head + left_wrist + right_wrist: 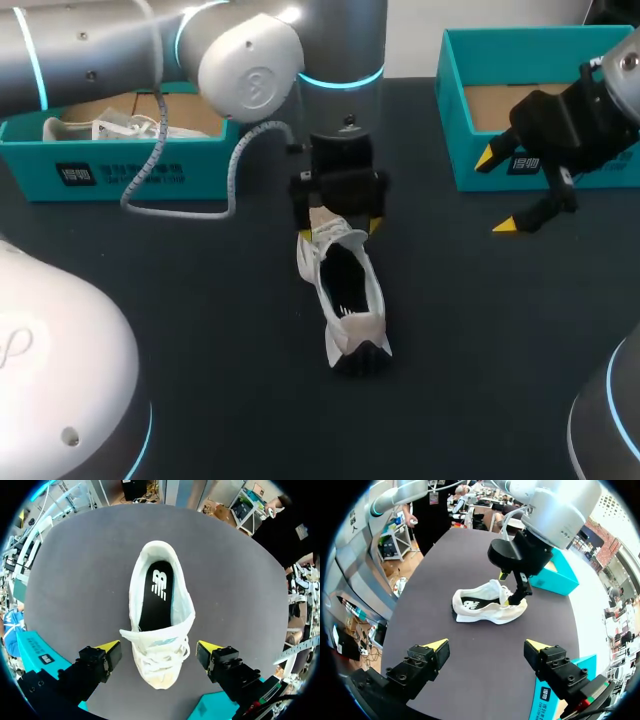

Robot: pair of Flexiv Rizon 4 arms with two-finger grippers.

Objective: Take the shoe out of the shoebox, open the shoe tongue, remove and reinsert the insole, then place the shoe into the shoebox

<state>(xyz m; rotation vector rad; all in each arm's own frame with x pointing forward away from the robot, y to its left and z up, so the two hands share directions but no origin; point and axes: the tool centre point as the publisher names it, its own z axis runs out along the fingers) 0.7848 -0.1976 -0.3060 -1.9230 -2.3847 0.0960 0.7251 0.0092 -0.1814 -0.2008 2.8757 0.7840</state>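
Dark worktop point(200, 300): white shoe point(345, 290) upright mid-worktop, toe btwn L fingers point(110, 646), spread wide, not touching. R fingers point(537, 646) apart, empty, near teal shoebox point(455, 120).

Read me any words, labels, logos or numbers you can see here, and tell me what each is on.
Nothing reads clearly enough to quote.
Insole: white logo mark, no legible words.
Shoe tongue: faint pale print, too blurred.
Left shoebox: black label with white characters on its front, too small.
Right shoebox: dark label on its front, too small.
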